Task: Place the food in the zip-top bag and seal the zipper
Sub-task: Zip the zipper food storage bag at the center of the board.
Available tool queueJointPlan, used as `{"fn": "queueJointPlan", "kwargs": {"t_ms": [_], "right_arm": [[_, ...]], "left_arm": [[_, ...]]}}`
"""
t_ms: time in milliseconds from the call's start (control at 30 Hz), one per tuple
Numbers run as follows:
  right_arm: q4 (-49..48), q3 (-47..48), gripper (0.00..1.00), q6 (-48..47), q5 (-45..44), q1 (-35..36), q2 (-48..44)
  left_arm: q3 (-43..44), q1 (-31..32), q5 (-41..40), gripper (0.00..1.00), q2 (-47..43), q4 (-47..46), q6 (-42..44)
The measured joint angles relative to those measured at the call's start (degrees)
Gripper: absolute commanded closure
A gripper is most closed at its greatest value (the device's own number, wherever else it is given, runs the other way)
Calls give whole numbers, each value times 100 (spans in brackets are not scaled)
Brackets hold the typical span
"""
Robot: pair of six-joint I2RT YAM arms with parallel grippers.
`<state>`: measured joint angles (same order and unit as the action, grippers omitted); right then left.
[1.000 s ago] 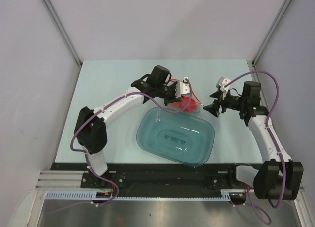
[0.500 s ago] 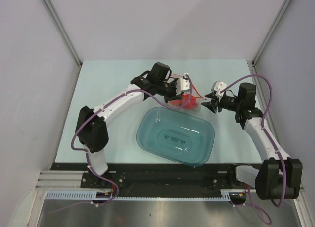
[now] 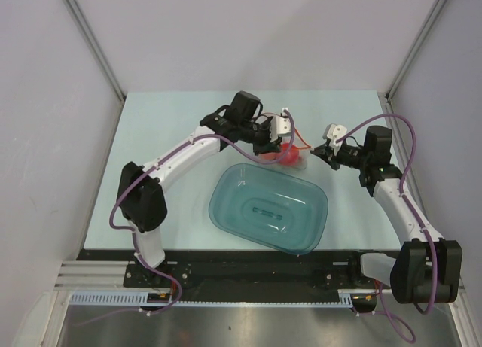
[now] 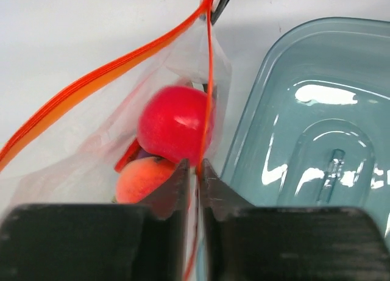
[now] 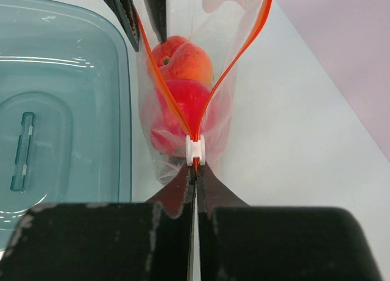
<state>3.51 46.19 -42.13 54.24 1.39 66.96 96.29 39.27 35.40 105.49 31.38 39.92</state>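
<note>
The zip-top bag (image 3: 292, 157) hangs upright between my two grippers, just behind the teal tub. Inside it lies food: a red apple (image 5: 186, 101), an orange round fruit (image 5: 186, 59) and something red-orange and purple under them (image 4: 131, 154). The zipper (image 5: 241, 49) gapes in a V, its white slider (image 5: 194, 149) at the right end. My left gripper (image 4: 195, 166) (image 3: 284, 128) is slightly open around one lip of the zipper (image 4: 209, 80). My right gripper (image 5: 195, 166) (image 3: 323, 151) is shut on the bag's end right behind the slider.
A teal translucent tub (image 3: 269, 208) with nothing in it stands on the pale table (image 3: 166, 136) in front of the bag, close to both grippers. Grey walls close in the table at the back and sides.
The right gripper moved left to the bag and closed on the zipper's end by the slider. The left gripper began to open around the bag's lip and barely shifted.
</note>
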Motion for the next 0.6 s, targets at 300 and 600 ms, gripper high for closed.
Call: {"fn": "queueJointPlan", "kwargs": {"t_ms": [300,600], "right_arm": [[-2,0,100,11,4,0,0],[-9,0,100,37,2,22,-24]], "left_arm": [[144,181,79,36,-131,-544,55],[374,1023,-125,43,-63,-645,866]]}}
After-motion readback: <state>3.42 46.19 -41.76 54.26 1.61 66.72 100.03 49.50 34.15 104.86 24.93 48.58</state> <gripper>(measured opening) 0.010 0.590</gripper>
